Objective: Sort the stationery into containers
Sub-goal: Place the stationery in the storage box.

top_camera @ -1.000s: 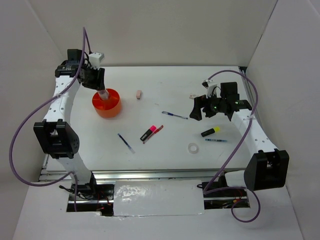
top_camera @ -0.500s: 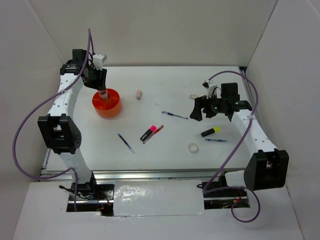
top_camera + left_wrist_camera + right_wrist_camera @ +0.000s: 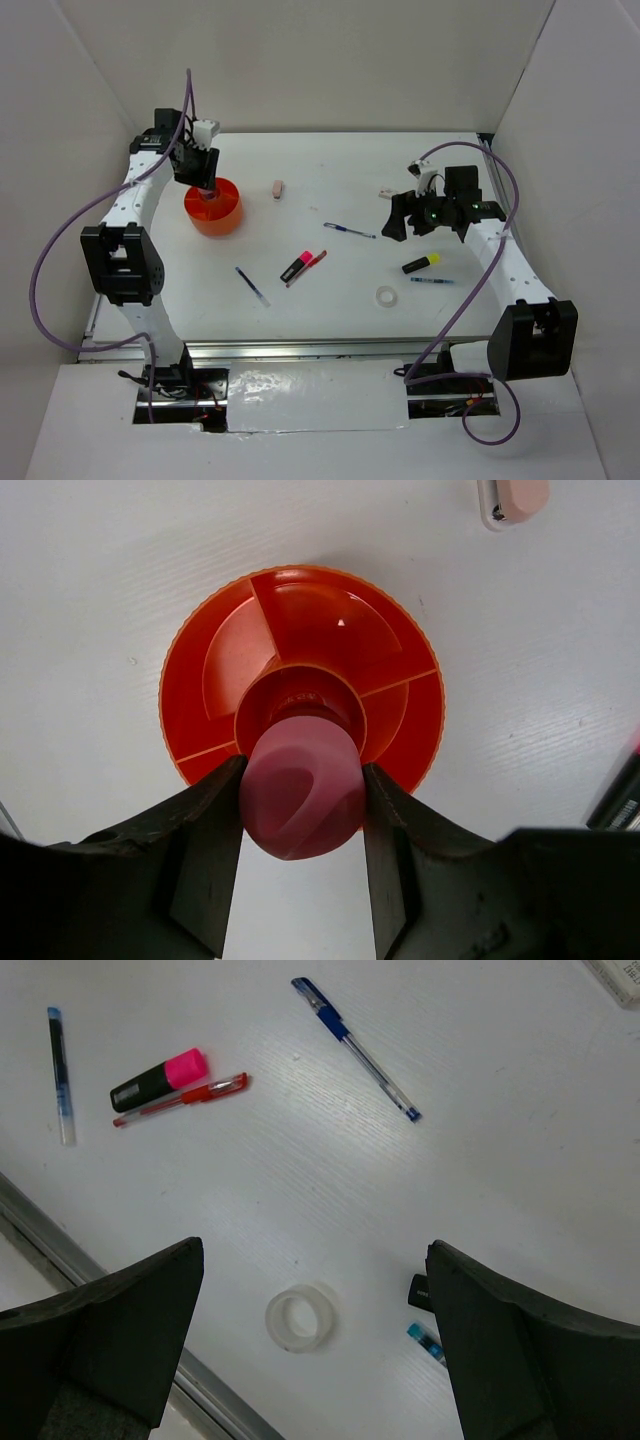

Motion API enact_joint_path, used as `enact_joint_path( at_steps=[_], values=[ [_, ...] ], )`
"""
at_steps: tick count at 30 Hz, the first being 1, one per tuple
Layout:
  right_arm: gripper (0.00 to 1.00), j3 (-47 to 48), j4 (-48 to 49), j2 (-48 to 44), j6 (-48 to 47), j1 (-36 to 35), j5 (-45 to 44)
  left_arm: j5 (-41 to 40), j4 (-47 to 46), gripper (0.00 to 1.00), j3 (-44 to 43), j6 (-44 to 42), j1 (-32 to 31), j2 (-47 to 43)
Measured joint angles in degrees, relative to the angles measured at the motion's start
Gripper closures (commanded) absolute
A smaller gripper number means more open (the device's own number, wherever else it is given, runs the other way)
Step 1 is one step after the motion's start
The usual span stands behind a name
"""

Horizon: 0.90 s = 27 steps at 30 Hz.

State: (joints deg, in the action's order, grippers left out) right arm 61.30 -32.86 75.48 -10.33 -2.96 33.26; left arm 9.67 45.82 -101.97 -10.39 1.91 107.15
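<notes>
The round orange tub (image 3: 226, 221) stands at the back left, and its dividers and centre hub show in the left wrist view (image 3: 415, 715). My left gripper (image 3: 204, 181) is shut on the pink-capped glue stick (image 3: 302, 785) and holds it upright over the hub. My right gripper (image 3: 401, 222) is open and empty above the table (image 3: 312, 1255). Below it lie the clear tape ring (image 3: 300, 1317), a blue pen (image 3: 355, 1047), the pink highlighter (image 3: 160, 1080) with the red pen (image 3: 180, 1102) beside it, and another blue pen (image 3: 60, 1075).
A pink mini stapler lies right of the tub. A white eraser (image 3: 386, 193) lies near the right gripper. The yellow-black highlighter (image 3: 422, 263) and a short blue pen (image 3: 431, 280) lie at the right. White walls close in the back and sides.
My left gripper has moved down with the glue stick, staying over the tub. The right arm has not moved.
</notes>
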Motion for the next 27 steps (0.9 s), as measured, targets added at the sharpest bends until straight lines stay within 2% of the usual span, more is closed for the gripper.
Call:
enact_joint_path(
  at_steps=[3,9,15,19,22,25,27],
  values=[
    [0.03,0.0,-0.11,0.02,-0.17,0.26,-0.07,0.0,-0.83,0.54,0.79,-0.02,-0.15,0.37],
    [0.02,0.0,-1.09,0.02,-1.27,0.87,-0.68,0.02,-1.88,0.35,1.64,0.04,-0.2,2.14],
    [0.03,0.0,-1.97,0.02,-1.73,1.62,-1.42,0.87,-2.51,0.24,1.57,0.13,-0.31,2.43],
    [0.03,0.02,-2.49,0.0,-1.92,1.62,-1.68,1.6,-0.09,0.24,-1.88,0.11,-0.37,2.34],
    [0.04,0.02,-3.02,-0.17,-2.45,1.73,-2.47,2.71,0.55,0.3,-5.77,-1.07,-1.14,-0.17],
    [0.05,0.02,-3.69,-0.87,-3.08,2.1,-3.02,5.27,2.01,0.39,-5.33,-7.69,-5.75,-7.37],
    [0.06,0.02,-4.04,-1.51,-3.45,2.23,-3.1,7.76,1.95,0.43,-1.49,-13.25,-10.84,-13.62]
  ],
)
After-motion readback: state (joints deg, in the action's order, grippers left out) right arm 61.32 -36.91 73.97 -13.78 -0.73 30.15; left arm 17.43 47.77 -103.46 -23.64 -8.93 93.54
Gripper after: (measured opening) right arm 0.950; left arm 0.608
